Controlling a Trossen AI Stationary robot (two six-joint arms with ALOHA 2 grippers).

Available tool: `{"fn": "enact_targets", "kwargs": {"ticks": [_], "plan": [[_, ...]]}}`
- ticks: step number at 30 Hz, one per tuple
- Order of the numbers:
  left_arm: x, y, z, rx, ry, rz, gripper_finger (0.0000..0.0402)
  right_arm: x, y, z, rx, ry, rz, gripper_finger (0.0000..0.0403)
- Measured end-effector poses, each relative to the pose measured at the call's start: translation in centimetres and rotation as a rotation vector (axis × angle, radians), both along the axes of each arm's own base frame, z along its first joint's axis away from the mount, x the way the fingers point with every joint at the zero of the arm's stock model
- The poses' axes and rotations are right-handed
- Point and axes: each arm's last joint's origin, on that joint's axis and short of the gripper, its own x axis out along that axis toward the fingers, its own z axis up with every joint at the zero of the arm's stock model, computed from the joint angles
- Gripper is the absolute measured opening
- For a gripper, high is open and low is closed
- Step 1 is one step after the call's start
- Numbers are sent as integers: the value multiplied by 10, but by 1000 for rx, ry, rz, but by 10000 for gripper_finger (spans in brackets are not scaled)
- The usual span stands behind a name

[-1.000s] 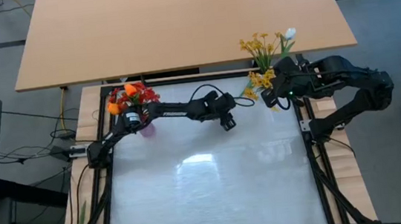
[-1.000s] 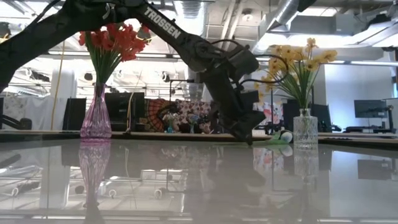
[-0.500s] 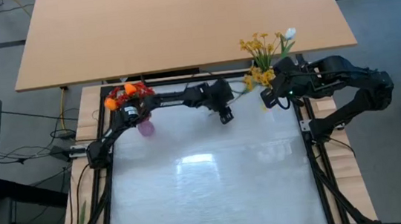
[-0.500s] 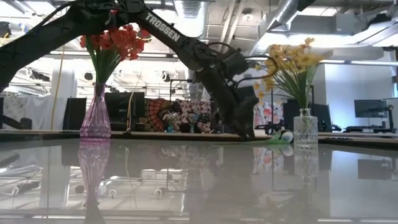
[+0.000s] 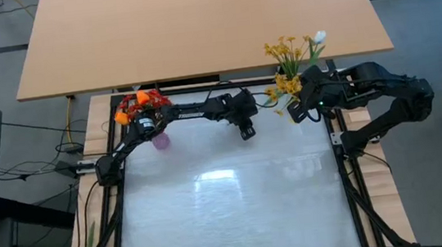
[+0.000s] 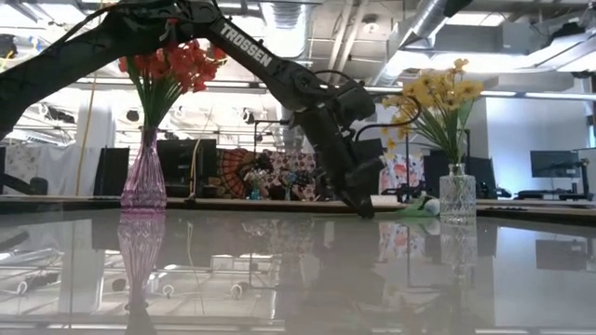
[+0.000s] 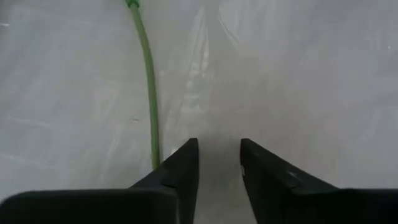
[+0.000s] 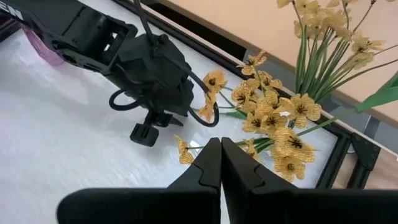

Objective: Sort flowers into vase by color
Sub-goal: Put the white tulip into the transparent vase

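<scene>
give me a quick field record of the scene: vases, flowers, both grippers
pink vase: ribbed pink glass vase at the table's far left, holding red and orange flowers
clear vase: clear glass vase at the far right, holding yellow flowers
loose stem: thin green stem lying on the white tabletop
left gripper: left gripper low over the tabletop, stem just outside one finger, nothing between the fingers
right gripper: right gripper shut and empty, beside a yellow flower spray near the clear vase

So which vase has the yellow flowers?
The clear vase by the right gripper; the pink vase holds red and orange blooms.
</scene>
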Motion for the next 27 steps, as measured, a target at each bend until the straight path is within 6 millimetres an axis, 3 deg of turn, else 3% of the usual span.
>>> {"fn": "enact_targets", "kwargs": {"ticks": [6,9,15,20,27], "plan": [[0,3,1,-24,-19,12,19,0,3,0,-3,5,21,31],[0,3,4,-19,-30,35,7,0,3,0,-12,16,37,31],[-1,8,20,1,-88,95,66,0,3,0,-15,20,40,31],[-2,11,11,-57,-80,126,125,0,3,0,-13,19,42,31],[0,12,13,-94,-120,139,140,0,3,0,2,16,49,31]]}}
